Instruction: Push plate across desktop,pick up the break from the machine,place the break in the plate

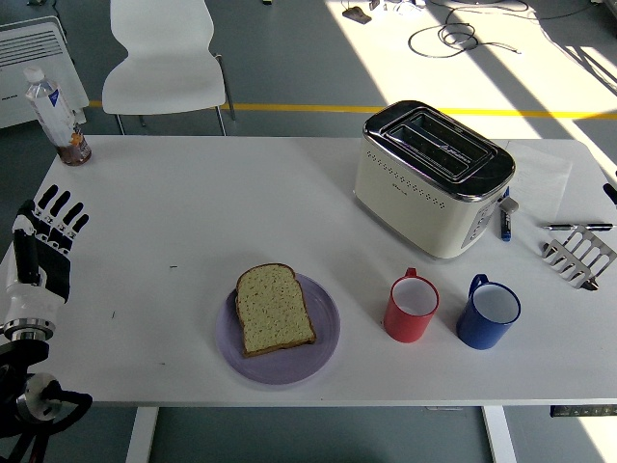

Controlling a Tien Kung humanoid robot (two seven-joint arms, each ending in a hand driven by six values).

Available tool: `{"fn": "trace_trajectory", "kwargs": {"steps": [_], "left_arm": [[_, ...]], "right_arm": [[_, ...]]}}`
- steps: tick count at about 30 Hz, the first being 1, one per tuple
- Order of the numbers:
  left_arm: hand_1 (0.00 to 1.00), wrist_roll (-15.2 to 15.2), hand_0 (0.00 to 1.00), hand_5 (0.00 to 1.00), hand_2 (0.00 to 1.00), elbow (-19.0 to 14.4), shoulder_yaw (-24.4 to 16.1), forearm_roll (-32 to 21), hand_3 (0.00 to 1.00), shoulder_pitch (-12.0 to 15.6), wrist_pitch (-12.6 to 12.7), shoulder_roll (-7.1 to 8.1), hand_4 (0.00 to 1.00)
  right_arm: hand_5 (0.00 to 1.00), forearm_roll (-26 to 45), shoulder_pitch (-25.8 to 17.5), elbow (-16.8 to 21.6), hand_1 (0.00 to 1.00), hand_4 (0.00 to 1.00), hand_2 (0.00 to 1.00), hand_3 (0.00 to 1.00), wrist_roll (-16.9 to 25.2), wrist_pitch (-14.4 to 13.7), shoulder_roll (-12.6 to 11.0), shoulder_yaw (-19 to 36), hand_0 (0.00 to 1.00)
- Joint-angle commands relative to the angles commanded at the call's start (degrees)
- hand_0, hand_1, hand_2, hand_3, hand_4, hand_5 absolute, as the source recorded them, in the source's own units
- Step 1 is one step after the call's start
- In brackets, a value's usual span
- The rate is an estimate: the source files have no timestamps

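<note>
Bread: we see it lying flat on the plate.
Toaster: slots empty.
Left hand: over the table's left edge, fingers spread, holding nothing.

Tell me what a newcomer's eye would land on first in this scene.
Most likely the bread slice lying on the purple plate near the table's front edge. Next, the cream toaster at the back right, its slots empty, with a red mug and a blue mug side by side in front of it. At the left edge, the left hand hovers open, holding nothing.
</note>
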Motion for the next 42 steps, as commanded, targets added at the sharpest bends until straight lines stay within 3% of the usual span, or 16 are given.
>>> {"fn": "trace_trajectory", "kwargs": {"steps": [42], "left_arm": [[0.827, -0.3, 0.808, 0.998, 0.882, 0.3, -1.0, -0.4, 0.853, -1.3, 0.1, 0.32, 0.516]], "right_arm": [[0.717, 1.3, 1.8, -0.4, 0.83, 0.599, 0.877, 0.862, -0.6, 2.3, 0.9, 0.2, 0.873]]}}
